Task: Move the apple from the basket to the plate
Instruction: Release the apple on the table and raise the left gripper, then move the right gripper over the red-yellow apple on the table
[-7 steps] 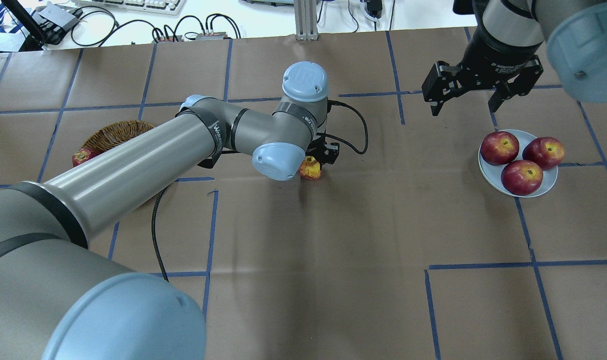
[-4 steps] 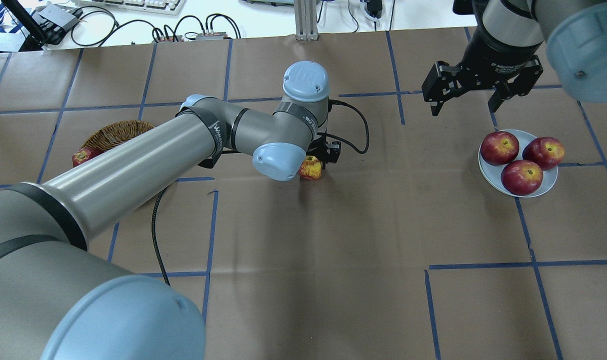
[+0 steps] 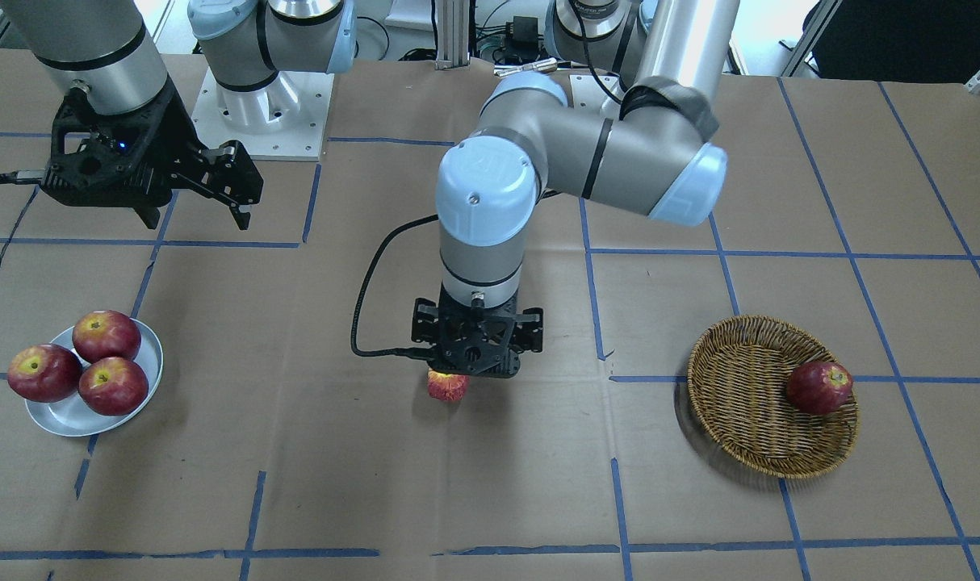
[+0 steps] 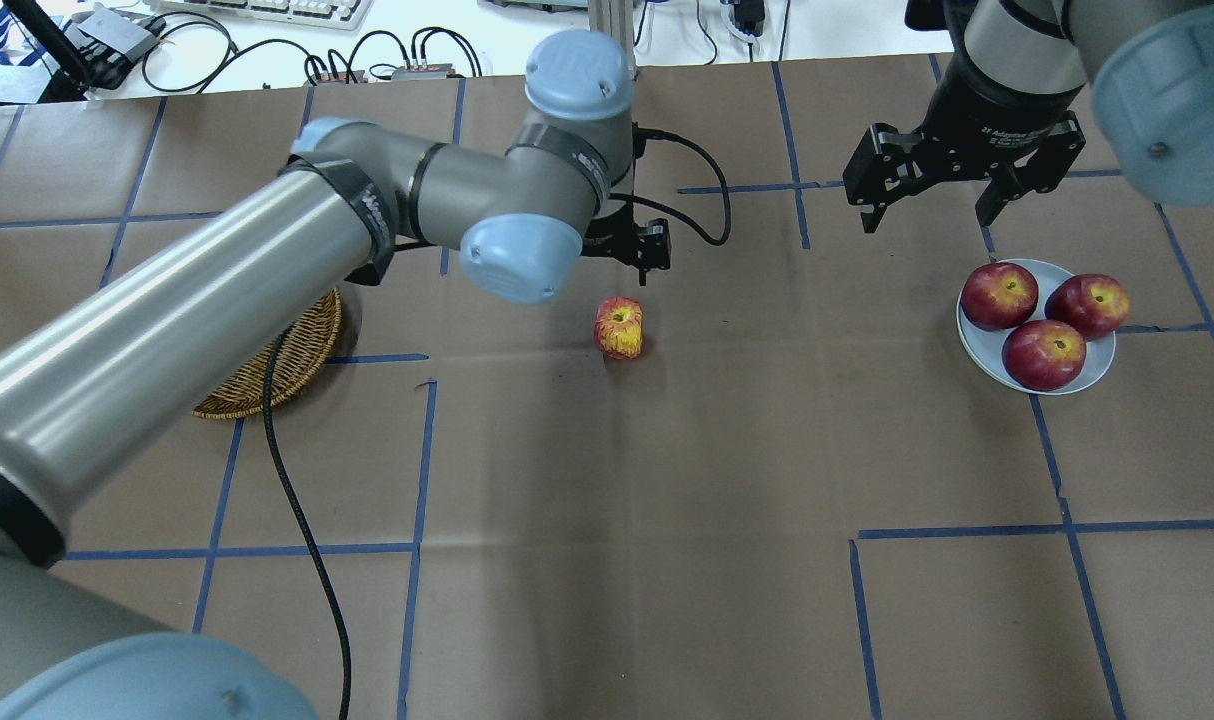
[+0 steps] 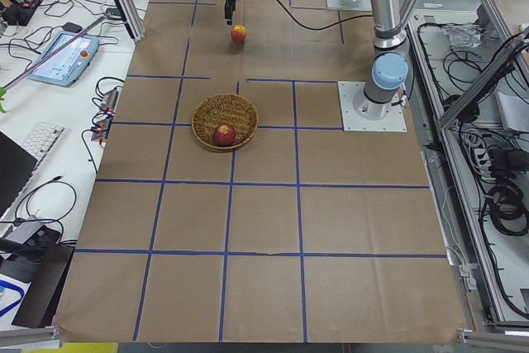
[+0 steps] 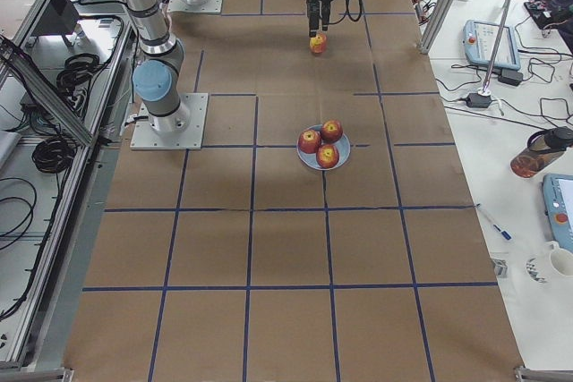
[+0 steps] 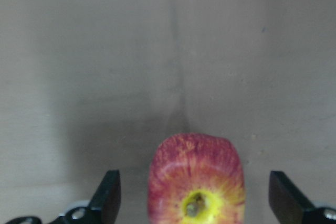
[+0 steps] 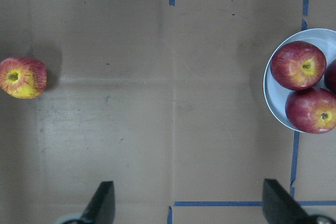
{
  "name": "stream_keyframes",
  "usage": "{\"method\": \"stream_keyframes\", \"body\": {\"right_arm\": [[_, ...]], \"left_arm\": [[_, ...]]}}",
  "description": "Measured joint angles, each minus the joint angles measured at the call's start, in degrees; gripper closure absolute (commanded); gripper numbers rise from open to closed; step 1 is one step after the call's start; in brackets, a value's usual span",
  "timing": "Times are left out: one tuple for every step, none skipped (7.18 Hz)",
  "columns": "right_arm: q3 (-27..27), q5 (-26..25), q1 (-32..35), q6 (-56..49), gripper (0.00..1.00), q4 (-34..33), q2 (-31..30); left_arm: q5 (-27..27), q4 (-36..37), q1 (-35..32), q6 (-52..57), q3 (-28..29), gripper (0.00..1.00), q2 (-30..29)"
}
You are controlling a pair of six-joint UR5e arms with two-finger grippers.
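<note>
The streaked red-and-yellow apple (image 4: 618, 327) sits on the brown paper-covered table (image 4: 667, 520), stem dimple facing up. It lies roughly midway between the basket (image 3: 748, 428) and the plate (image 4: 985, 362), well apart from both. Nothing is holding it.

The left gripper (image 3: 474, 368) hangs straight above the apple, pointing down, with its jaws spread wide. In the left wrist view the two fingers (image 7: 107, 195) stand far out on either side of the fruit, with bare table showing between each finger and the apple's skin, so the hand is released and empty. A black cable (image 4: 702, 175) loops from the wrist of this arm.

The right gripper (image 4: 931, 212) hovers over the table on the far side of the plate, also pointing down. Its jaws are spread apart and grasp nothing. Its wrist view takes in the apple at the left edge and part of the plate at the right.

The plate holds three dark red apples (image 4: 1044, 355), packed together and touching. The wicker basket holds one more dark red apple (image 3: 818, 387), resting against its inner wall on the side away from the plate.
</note>
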Motion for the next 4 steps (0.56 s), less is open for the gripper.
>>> {"method": "stream_keyframes", "body": {"right_arm": [[0.1, 0.0, 0.0, 0.0, 0.0, 0.0, 0.0], [0.0, 0.0, 0.0, 0.0, 0.0, 0.0, 0.0], [-0.1, 0.0, 0.0, 0.1, 0.0, 0.0, 0.0], [-0.2, 0.0, 0.0, 0.1, 0.0, 0.0, 0.0]], "left_arm": [[0.0, -7.0, 2.7, 3.7, 2.1, 0.01, 3.4], [0.1, -12.0, 5.9, 7.0, 2.8, 0.01, 7.0], [0.2, -16.9, 10.1, 10.9, 3.0, 0.01, 11.0], [0.3, -20.9, 14.2, 14.6, 3.0, 0.01, 14.5]]}}
